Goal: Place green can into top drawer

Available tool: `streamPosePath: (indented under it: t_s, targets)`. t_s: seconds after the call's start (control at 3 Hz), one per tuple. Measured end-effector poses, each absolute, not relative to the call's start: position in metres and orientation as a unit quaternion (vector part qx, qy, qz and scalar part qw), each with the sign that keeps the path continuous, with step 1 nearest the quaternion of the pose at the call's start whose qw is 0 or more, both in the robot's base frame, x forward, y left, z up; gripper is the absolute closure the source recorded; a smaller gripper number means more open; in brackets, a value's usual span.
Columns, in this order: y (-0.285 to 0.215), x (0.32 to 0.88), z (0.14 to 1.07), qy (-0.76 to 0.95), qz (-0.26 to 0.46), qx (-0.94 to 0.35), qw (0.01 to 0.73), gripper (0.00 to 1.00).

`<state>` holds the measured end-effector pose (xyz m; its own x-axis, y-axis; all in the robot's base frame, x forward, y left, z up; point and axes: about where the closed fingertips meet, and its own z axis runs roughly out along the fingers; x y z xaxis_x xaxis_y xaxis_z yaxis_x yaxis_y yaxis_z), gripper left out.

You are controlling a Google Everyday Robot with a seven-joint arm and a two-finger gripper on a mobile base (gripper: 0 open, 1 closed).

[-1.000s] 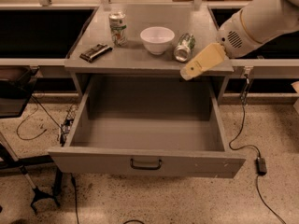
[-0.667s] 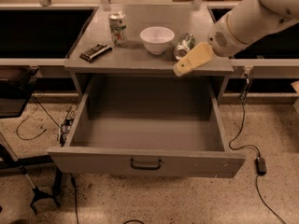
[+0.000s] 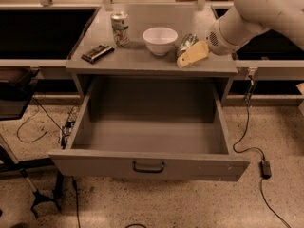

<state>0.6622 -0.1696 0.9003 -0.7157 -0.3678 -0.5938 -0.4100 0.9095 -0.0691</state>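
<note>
Pincer [image 3: 190, 56] sits low over the right part of the worktop [image 3: 142, 61], near its front edge, on the end of the white arm [image 3: 259, 11] that enters from the upper right. Its pale yellow tip lies across the near side of the green can [image 3: 186, 41]; they overlap in view, and real contact can't be confirmed. Pincer state: cannot tell, whether released or clenched, or whether it has the can. The can is on the worktop just behind the pincer, tilted rather than upright, silver end toward the worktop's front edge. The bowl stands just beside the can, to the view-left of the pincer, upright; its white inner wall and outer side show. Further view-left of the pincer is a mostly white can [image 3: 120, 28], upright, well apart from the pincer. Further left again and nearer the front edge is a flat dark object [image 3: 97, 53]. The top drawer [image 3: 95, 159] is below and in front of the pincer, pulled far out, dark pull handle [image 3: 148, 166] centred on its front panel. Its grey floor shows bare. Green can is not in the drawer yet.
</note>
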Motion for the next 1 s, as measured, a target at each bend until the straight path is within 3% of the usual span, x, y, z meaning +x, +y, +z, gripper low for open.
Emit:
streamPosePath:
  t_s: [0.33,1.0]
  targets:
    - [-0.178,0.700,0.893,0.931,-0.003,-0.174,0.320,0.00]
    - [-0.164,0.711,0.893,0.928,0.004,-0.161,0.336,0.00]
